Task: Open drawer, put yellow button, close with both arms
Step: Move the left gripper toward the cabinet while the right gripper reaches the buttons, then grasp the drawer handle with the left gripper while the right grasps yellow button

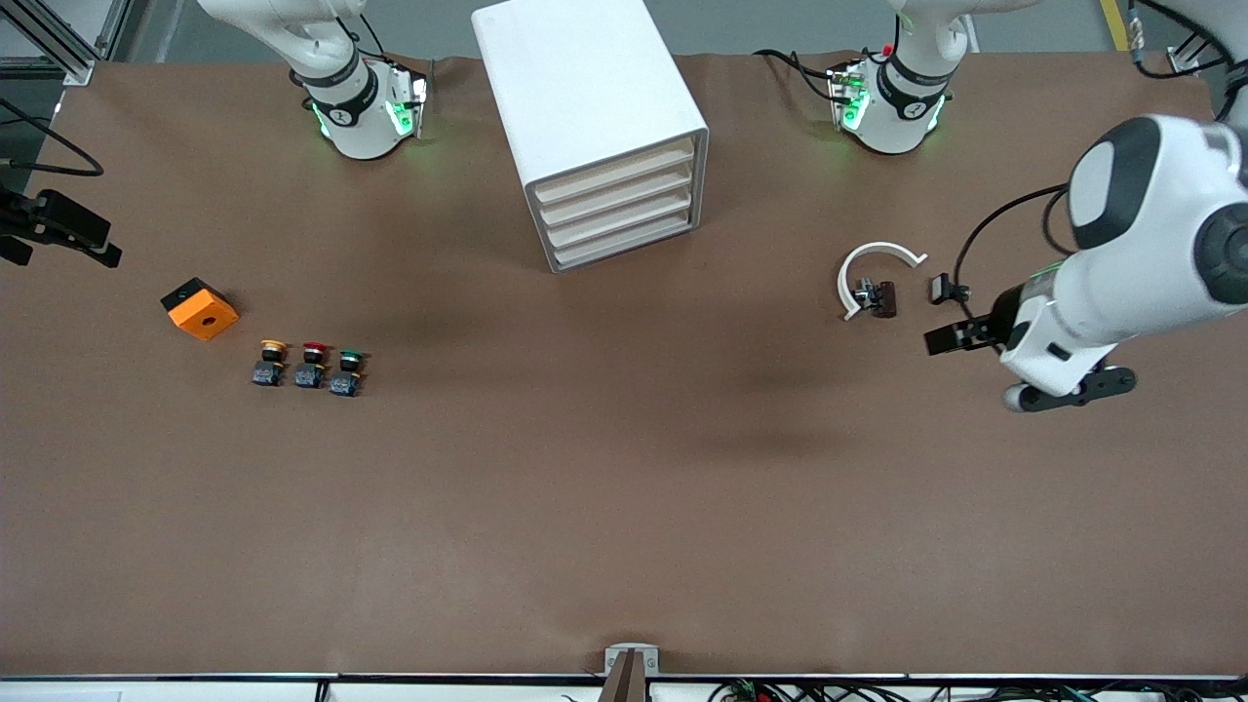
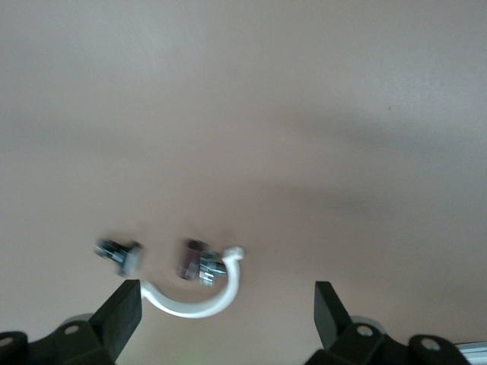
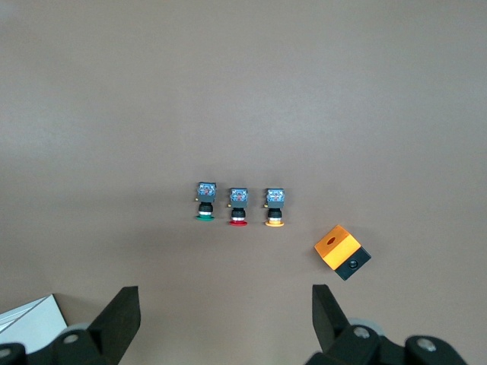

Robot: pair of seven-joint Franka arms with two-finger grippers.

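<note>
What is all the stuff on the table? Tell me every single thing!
yellow button: one, yellow cap, end of the button row nearest the orange box
red button: one, red cap, middle of the row
green button: one, green cap, end of the row nearest the drawer cabinet
orange box: one, orange and black, beside the buttons
drawer cabinet: one, white, four shut drawers, between the arm bases
white clamp: one, curved, toward the left arm's end
small metal parts: two, dark and silver, by the clamp
table: one, brown
left claw: open, over the clamp
right claw: open, over the table near the buttons
</note>
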